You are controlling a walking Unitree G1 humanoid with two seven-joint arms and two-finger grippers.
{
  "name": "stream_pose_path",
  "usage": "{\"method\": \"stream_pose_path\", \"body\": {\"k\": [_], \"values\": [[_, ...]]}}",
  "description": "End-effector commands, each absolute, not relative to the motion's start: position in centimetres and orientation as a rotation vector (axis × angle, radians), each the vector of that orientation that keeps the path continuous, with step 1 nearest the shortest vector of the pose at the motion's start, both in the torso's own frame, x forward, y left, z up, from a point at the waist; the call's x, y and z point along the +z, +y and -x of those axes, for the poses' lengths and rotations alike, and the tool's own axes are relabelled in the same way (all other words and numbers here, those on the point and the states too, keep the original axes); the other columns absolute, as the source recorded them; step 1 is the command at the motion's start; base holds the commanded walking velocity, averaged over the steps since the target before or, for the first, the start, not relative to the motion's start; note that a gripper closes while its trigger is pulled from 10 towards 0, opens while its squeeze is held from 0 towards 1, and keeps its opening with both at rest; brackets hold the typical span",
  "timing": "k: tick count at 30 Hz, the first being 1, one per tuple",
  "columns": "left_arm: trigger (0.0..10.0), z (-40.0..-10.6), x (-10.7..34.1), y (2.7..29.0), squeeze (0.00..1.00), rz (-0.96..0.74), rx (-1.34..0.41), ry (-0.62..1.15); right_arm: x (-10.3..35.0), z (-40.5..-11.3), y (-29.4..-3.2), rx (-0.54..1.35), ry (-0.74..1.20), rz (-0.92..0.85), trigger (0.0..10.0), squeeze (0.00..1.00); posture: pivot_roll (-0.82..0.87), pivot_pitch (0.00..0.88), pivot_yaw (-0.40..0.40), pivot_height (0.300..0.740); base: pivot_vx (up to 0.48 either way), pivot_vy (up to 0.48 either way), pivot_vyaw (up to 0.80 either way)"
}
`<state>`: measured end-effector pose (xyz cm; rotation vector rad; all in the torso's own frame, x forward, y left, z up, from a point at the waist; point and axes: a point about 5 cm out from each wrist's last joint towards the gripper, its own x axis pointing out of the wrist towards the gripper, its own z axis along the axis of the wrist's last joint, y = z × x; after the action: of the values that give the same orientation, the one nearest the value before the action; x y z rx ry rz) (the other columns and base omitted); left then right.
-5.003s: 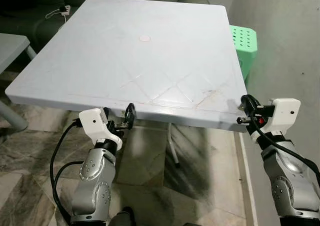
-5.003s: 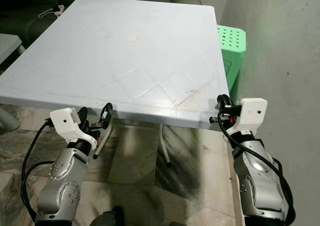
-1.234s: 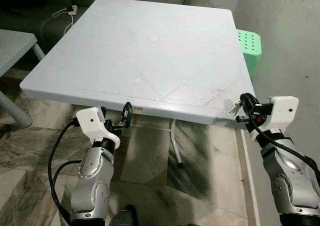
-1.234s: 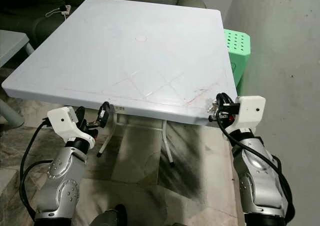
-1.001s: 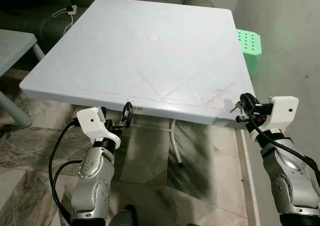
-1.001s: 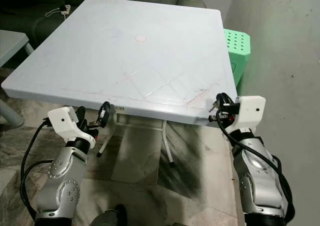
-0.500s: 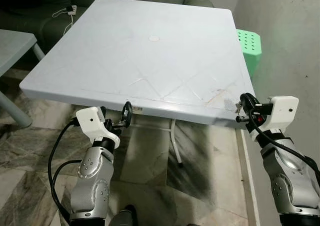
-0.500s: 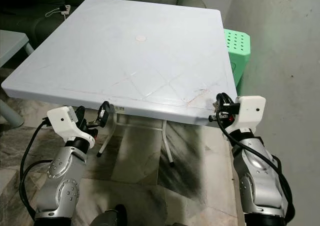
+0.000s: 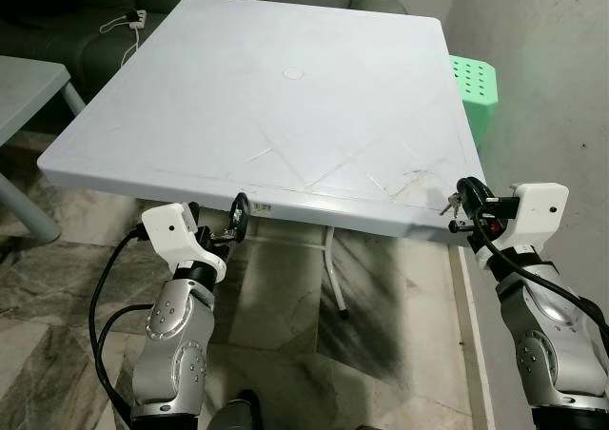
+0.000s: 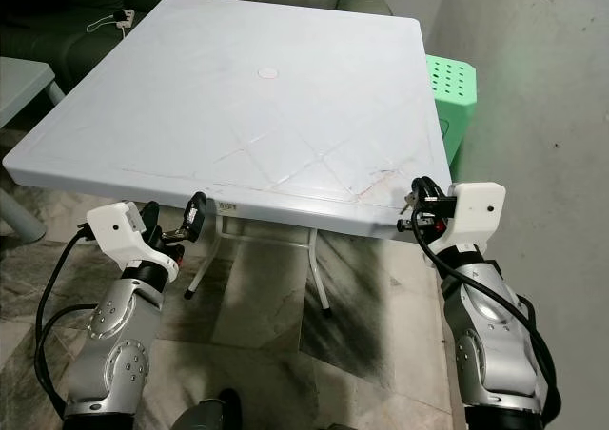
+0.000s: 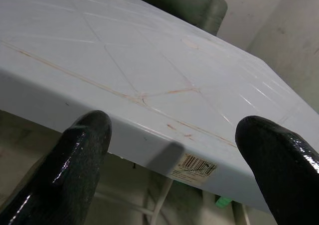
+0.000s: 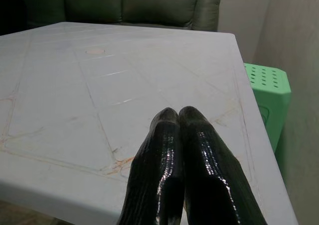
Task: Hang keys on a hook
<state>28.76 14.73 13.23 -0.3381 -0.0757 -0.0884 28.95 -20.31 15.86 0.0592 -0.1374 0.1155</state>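
Both silver arms raised forward, elbows bent. Left gripper (image 11: 172, 170) jaws spread wide; right gripper (image 12: 178, 119) jaws pressed together.

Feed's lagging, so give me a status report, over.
Left gripper open, at table edge. Right gripper shut, seemingly on keys, at table corner. Green stool beyond.

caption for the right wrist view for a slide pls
Right gripper, its black fingers pressed together, poised over the near corner of the pale plastic table, green stool beyond.
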Motion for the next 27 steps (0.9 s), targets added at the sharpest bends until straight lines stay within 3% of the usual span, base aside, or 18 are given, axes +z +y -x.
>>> {"method": "stream_pose_path", "body": {"k": [1, 27], "values": [[10.0, -28.83, 13.17, 14.55, 0.00, 0.335, -0.096, -0.073, 15.91, -28.96, -20.64, 0.097, -0.141, -0.055, 10.0, 0.00, -0.04, 0.130, -0.072, 0.740, 0.000, 0.000, 0.00], [10.0, -29.22, 13.43, 15.43, 0.00, 0.308, -0.092, -0.070, 16.04, -28.57, -20.78, 0.080, -0.157, -0.080, 10.0, 0.00, -0.04, 0.160, -0.063, 0.740, 0.000, 0.000, 0.00]]}}
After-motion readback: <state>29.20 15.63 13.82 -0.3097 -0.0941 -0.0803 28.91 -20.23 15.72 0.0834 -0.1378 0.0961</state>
